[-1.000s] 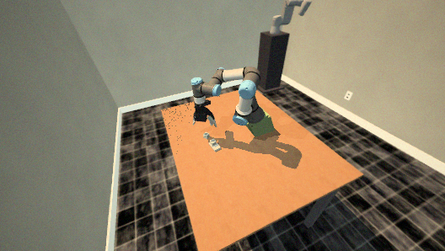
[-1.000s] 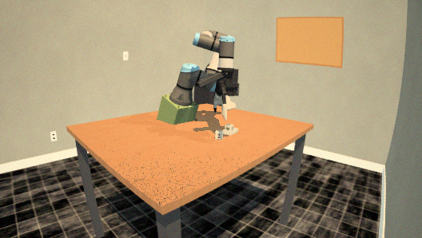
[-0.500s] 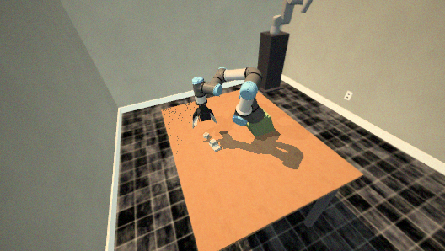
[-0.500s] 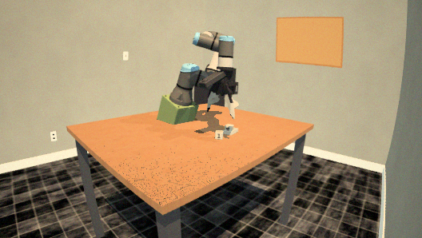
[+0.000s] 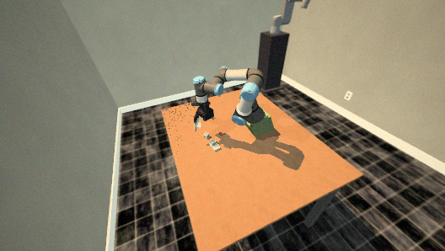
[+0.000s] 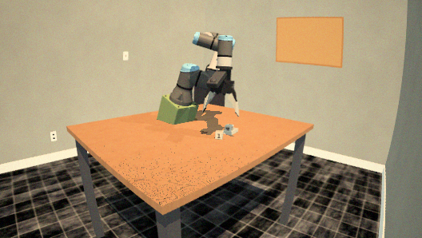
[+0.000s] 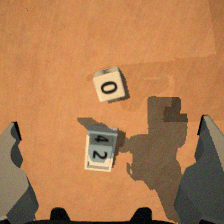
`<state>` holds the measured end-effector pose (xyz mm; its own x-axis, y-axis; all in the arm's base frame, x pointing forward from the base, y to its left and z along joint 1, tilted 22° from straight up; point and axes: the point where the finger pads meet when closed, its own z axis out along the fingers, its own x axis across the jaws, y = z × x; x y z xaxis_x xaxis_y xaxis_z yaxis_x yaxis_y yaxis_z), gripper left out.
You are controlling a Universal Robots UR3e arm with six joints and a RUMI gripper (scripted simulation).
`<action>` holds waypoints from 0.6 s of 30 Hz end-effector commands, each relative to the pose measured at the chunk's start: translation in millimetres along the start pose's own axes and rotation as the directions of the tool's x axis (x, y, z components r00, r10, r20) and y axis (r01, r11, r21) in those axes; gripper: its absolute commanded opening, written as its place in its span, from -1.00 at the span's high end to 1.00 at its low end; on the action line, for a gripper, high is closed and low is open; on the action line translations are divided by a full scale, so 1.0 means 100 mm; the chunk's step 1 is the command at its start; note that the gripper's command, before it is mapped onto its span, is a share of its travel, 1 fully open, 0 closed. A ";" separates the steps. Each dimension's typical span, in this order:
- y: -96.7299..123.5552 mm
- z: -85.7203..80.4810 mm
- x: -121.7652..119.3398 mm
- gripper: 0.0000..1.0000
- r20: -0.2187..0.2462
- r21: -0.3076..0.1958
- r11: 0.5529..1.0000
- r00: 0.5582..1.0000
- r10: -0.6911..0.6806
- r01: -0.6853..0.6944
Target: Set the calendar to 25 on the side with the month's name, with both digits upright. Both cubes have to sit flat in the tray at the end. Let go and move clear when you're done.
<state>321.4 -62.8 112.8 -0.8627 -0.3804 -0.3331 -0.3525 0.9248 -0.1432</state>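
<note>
The jaws are released and spread wide, with nothing between them. They point down above the table, clear of its surface and of both cubes. In the top view, they are toward the far left corner of the table.

The loose cube rests flat on the table, outside the tray. Its top face reads 0 — a side face toward the exterior camera reads 1. The loose cube and the tray stand near each other, with a gap between; in the top view both are nearer the left edge of the table than the right.

The second cube is at the tray. Two of its faces, 4 and 2, are visible in the wrist view, both digits turned sideways in that view. Whether this cube is fully seated cannot be determined. The month's name is not legible. The setting 25 is incomplete — one cube remains outside the tray.

The arm is mounted on a green block near the table's far right edge in the top view.

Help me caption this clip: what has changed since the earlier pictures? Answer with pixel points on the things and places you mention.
The gripper [image 5: 205, 124] [image 6: 221, 114] [image 7: 108, 120] has turned about its wrist, its fingers now spread left-right in the exterior view. The loose cube [image 5: 206, 136] [image 6: 218, 136] [image 7: 109, 86] and tray [image 5: 217, 149] [image 6: 234, 131] [image 7: 98, 169] look unmoved.
</note>
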 end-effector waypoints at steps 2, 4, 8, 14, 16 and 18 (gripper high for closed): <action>0.00 -0.01 -0.01 -1.00 0.014 -0.004 0.996 0.995 -0.094 0.094; 0.01 -0.01 -0.01 -1.00 0.014 -0.004 0.991 0.991 -0.132 0.132; 0.01 -0.02 -0.01 -1.00 0.015 -0.003 0.983 0.982 -0.186 0.186; 0.02 -0.02 -0.01 -1.00 0.015 -0.002 0.976 0.976 -0.219 0.219; 0.02 -0.02 -0.01 -1.00 0.015 -0.002 0.975 0.975 -0.221 0.221; 0.02 -0.02 -0.01 -1.00 0.015 -0.002 0.975 0.975 -0.221 0.221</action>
<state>321.1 -60.5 113.9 -0.7615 -0.5708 -0.3069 -0.5318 0.8210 -0.2076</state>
